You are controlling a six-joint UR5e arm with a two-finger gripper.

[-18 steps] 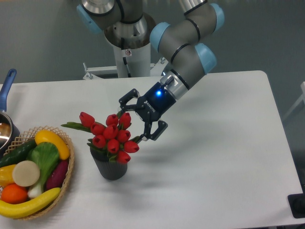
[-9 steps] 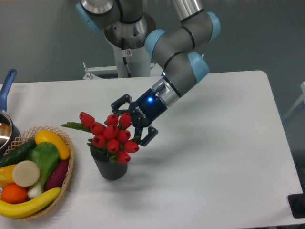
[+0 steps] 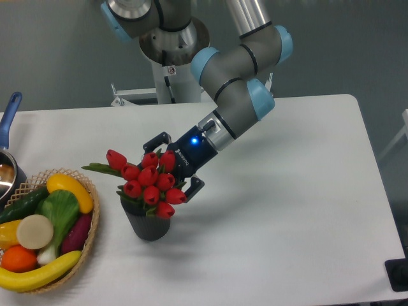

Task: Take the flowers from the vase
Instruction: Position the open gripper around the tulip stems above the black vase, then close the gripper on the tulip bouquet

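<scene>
The flowers [image 3: 146, 182], a bunch of red tulip buds with green leaves, stand in the dark grey vase [image 3: 148, 224] at the table's left centre. My gripper [image 3: 171, 167] comes in from the right, tilted down and left, and is open. One finger [image 3: 155, 141] reaches over the back of the bunch and the other [image 3: 193, 187] sits at its right side. Both fingertips are in view, but I cannot tell whether they touch the flowers.
A wicker basket [image 3: 90, 223] of fruit and vegetables sits at the left edge, close to the vase. A pot with a blue handle [image 3: 9, 118] shows at the far left. The arm's base [image 3: 171, 70] stands behind the table.
The gripper has moved left and slightly down, from beside the bunch to straddling its right and back side. It stays open. The flowers and vase have not moved.
</scene>
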